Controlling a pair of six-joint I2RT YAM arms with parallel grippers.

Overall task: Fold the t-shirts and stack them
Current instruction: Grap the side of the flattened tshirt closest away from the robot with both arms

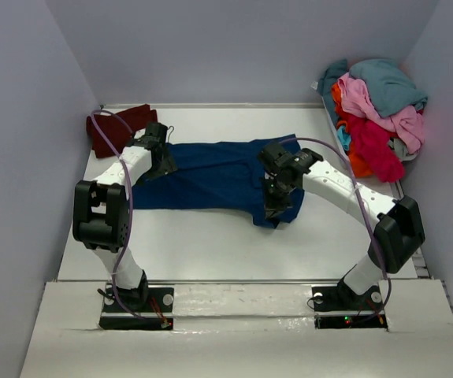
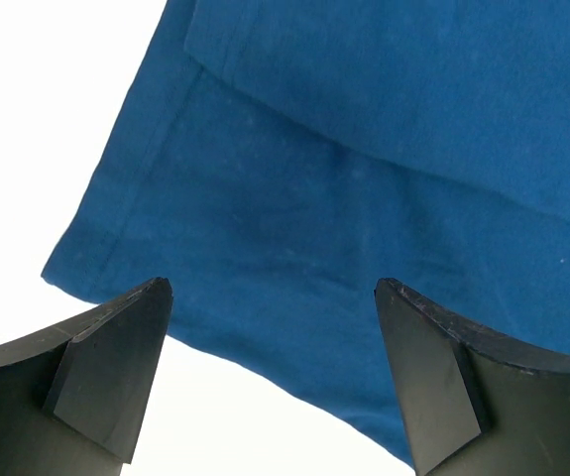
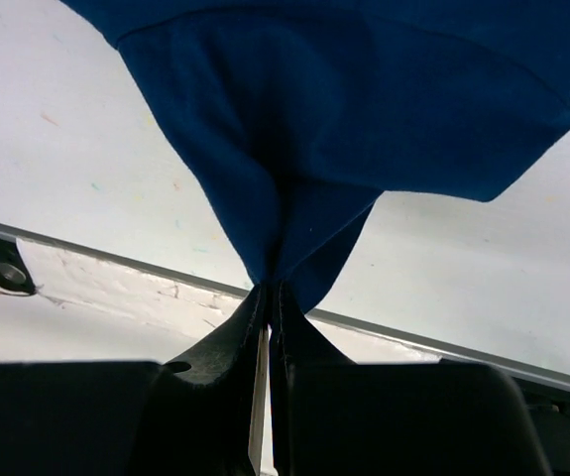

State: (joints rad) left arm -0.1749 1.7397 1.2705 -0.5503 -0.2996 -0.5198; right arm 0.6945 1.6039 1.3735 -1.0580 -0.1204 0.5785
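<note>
A navy blue t-shirt (image 1: pixel 218 177) lies spread across the middle of the table. My right gripper (image 3: pixel 273 288) is shut on a pinch of its cloth (image 3: pixel 294 149) and lifts that edge off the table; from above it sits at the shirt's right end (image 1: pixel 277 201). My left gripper (image 2: pixel 273 288) stands open just above the shirt's near edge (image 2: pixel 294 248), nothing between its fingers; in the top view it is at the shirt's left end (image 1: pixel 157 153). A dark maroon t-shirt (image 1: pixel 116 126) lies folded at the back left.
A pile of teal, pink, red and orange t-shirts (image 1: pixel 380 114) is heaped at the back right corner. Grey walls close in the table on three sides. A raised white ledge (image 1: pixel 234 287) runs along the near edge by the arm bases.
</note>
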